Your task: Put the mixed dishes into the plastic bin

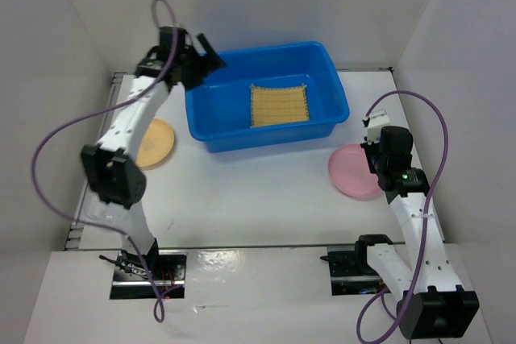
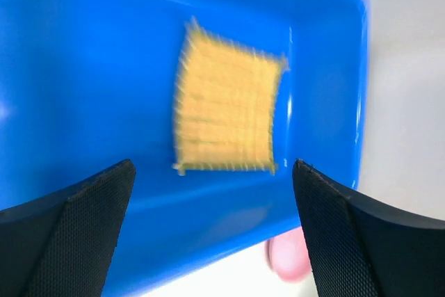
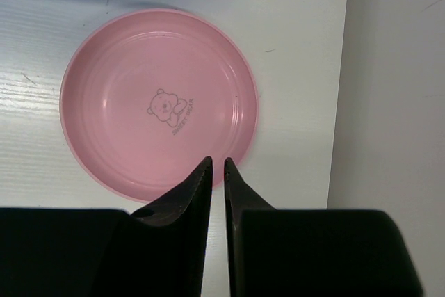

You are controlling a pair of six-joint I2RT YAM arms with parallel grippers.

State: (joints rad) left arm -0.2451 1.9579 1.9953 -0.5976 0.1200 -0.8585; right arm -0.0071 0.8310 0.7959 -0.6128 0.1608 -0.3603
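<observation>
The table [image 1: 258, 199] carries the plastic bin [image 1: 211, 130] far-centre. Outside it lie the pink plate [image 1: 351, 171], right, and the tan-orange plate [image 1: 157, 142], left. The bamboo mat [image 1: 279, 105] lies flat inside. The left end effector [image 2: 213, 172] hangs spread and empty above the bin. The right end effector [image 3: 217, 165], nearly pressed together and empty, sits over the pink plate's right rim, probably to pick it.

White arms [image 1: 129, 118], black joints [image 1: 113, 176], looping purple cables [image 1: 34, 168], black wedge-shaped tool fingers [image 2: 69, 234].
</observation>
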